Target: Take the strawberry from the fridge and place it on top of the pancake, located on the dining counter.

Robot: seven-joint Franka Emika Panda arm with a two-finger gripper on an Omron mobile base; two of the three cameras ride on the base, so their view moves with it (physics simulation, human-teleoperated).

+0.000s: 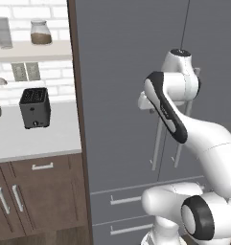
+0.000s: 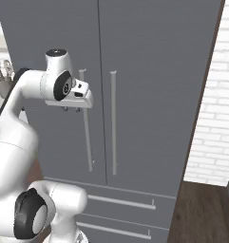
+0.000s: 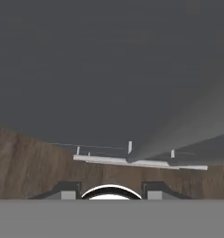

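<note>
Fridge [image 2: 149, 85] stands upright, both doors closed, long bar handles running vertically beside the centre seam. End effector [image 2: 71, 109] points down just beside the left handle [image 2: 87, 123]; its jaws are open.

White brick wall [image 2: 208, 118], brown wooden cabinets [image 1: 38, 198], dark wood floor [image 2: 201, 213].

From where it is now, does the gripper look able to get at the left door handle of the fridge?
Probably yes. The gripper hangs right beside the left door handle of the fridge, with nothing between them. Both doors are shut.
</note>
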